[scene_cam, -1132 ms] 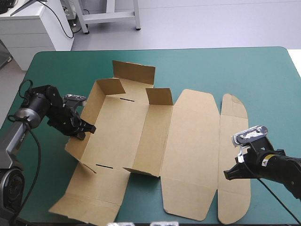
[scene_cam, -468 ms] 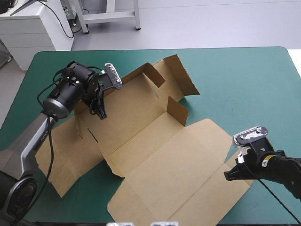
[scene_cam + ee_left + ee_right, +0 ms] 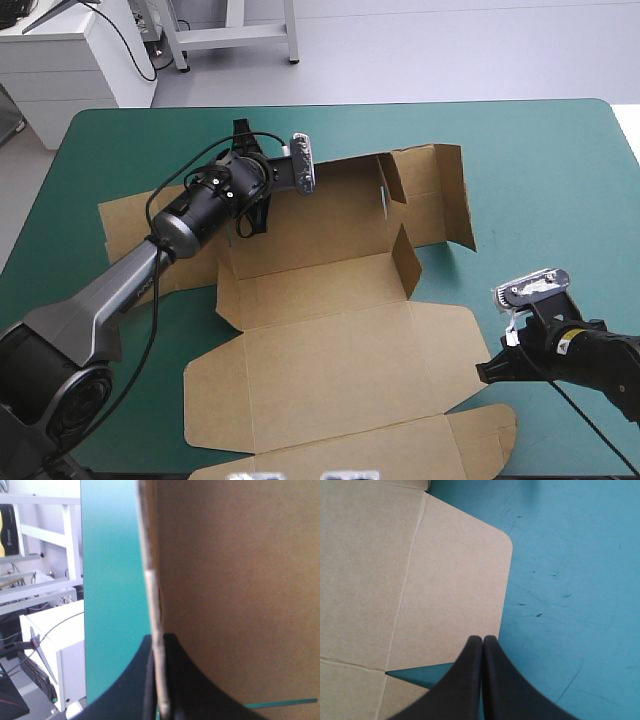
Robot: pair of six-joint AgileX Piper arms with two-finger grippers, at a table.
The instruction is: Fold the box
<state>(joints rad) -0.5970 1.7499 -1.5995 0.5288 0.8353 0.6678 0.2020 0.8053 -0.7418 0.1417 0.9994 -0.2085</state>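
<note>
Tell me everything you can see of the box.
The box is a cut, creased sheet of brown board lying mostly flat on the teal-green table. Rounded-corner panels spread toward the near edge; small flaps stand up along the far side. The left gripper is shut on its far edge, board between the jaws. The shut right gripper hangs at a rounded flap's edge.

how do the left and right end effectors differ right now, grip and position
Grip: the left end effector is clamped on an edge of the brown cardboard box. The right end effector is shut on nothing.
Position: the left end effector is at the box's far side, well out over the table. The right end effector sits by a rounded corner at the box's right edge, partly over the teal-green table cover.
Both have black fin-shaped fingers drawn together.
</note>
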